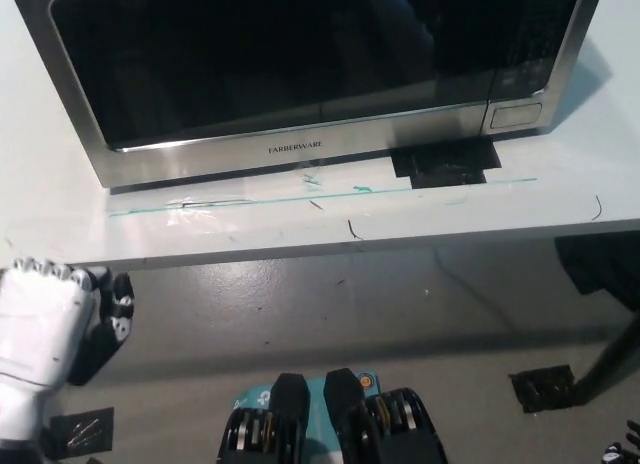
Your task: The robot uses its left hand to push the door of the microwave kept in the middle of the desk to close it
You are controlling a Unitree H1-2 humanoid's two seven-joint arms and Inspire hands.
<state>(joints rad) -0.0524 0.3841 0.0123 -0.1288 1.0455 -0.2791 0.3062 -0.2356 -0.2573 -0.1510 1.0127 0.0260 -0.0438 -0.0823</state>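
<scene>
A stainless steel microwave point(310, 144) stands on the white desk point(60, 204), and its dark glass door point(270, 54) lies flush with the front, closed. My white left hand point(45, 319) hangs at the lower left, below the desk's front edge and well away from the microwave. Its fingers are curled in on nothing. My right hand just shows at the lower right corner.
A strip of black tape point(445, 162) and a thin green line point(320, 196) mark the desk in front of the microwave. Grey floor point(400, 314) lies below the desk edge. A dark leg and foot plate point(545, 387) stand at the lower right.
</scene>
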